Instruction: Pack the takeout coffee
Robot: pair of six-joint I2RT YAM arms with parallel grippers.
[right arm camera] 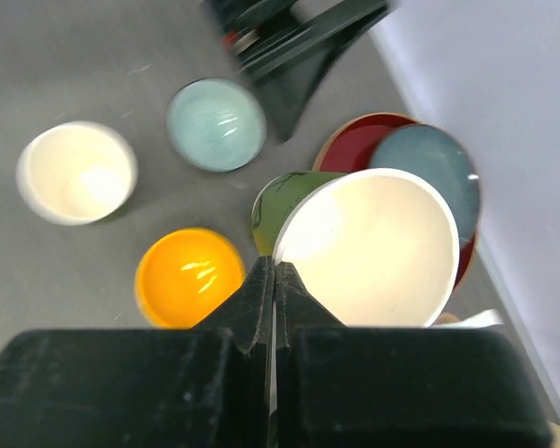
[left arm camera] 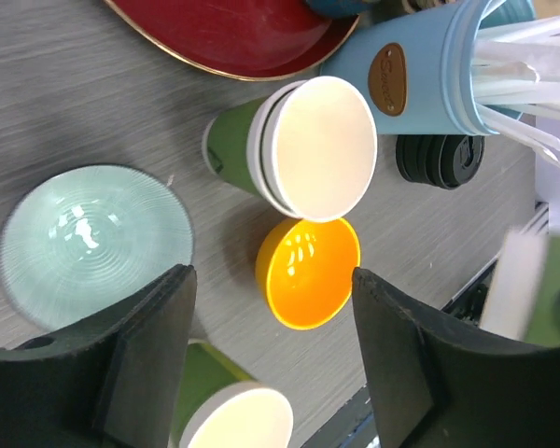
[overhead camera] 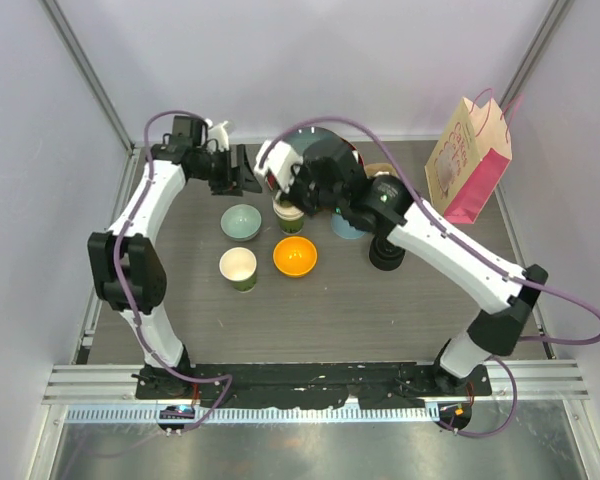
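Dark green paper cups with cream insides stand lidless. One cup stands alone at the front left. A nested stack sits behind the orange bowl, and my right gripper is shut on the rim of another cup, high above the table, with the paper wall pinched between the pads. Just left of that cup and above the table, my left gripper hovers open and holds nothing. A stack of black lids rests to the right.
A teal bowl and an orange bowl lie between the cups. A light-blue cup of white utensils stands by the lids. Red and dark plates sit at the back, and a pink paper bag at the far right.
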